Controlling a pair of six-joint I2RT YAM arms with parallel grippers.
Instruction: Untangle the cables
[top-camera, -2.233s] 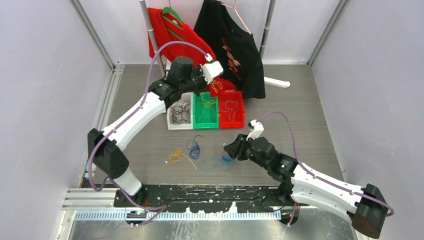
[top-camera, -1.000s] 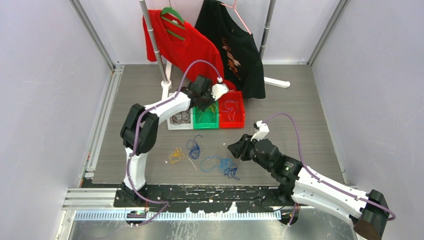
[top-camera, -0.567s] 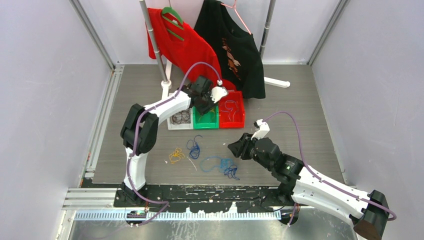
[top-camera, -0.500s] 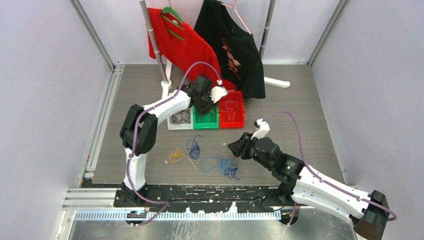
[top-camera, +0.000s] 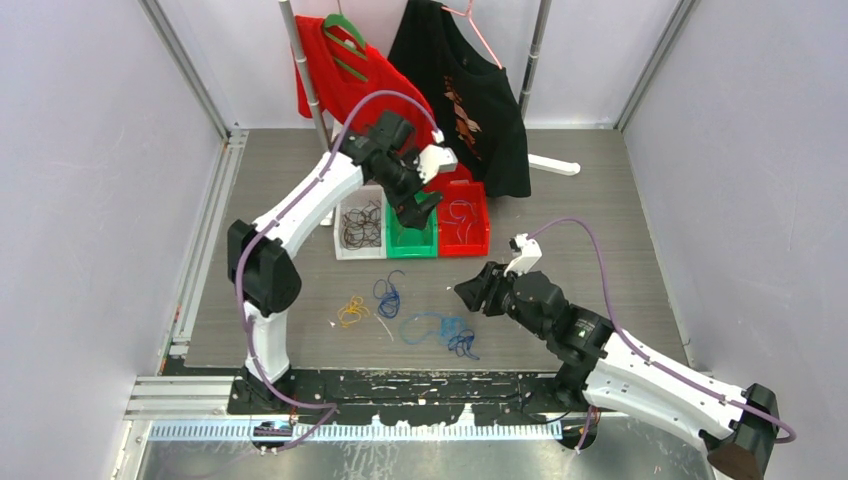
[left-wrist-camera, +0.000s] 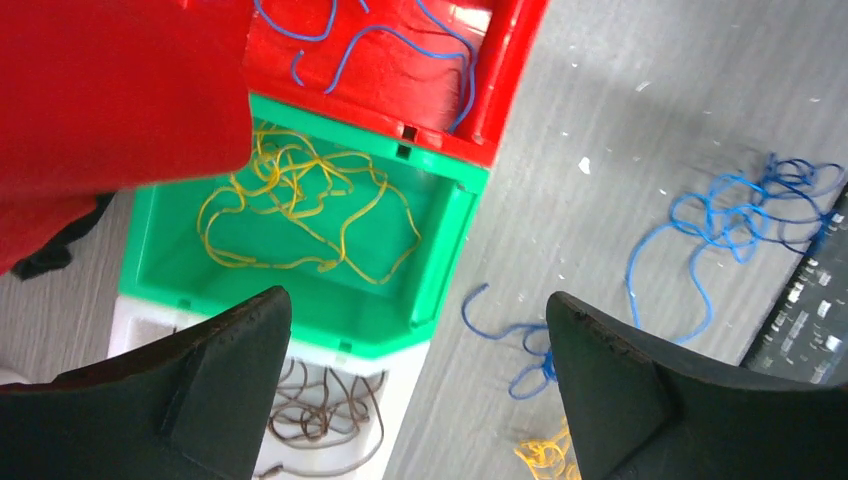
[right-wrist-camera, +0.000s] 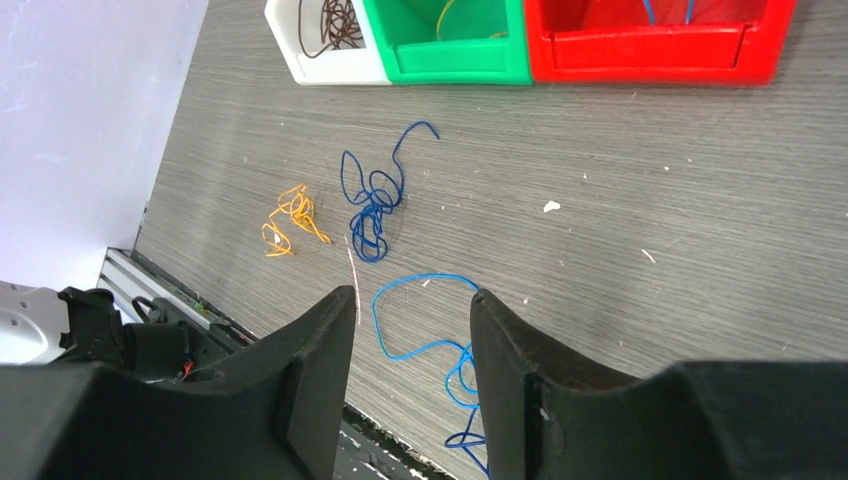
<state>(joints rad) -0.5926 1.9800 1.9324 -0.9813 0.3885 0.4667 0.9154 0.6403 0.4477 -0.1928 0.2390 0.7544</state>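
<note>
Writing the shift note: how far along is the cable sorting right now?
Done: dark cables in the white bin, yellow cables in the green bin, blue cables in the red bin. In hand: nothing; left gripper open over the green bin, right gripper open above the table. Left: orange clump, dark blue clump, light blue tangle.

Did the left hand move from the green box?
Yes. The left hand has lifted up from the green box, its wrist swinging back toward the red shirt; it's open now.
</note>
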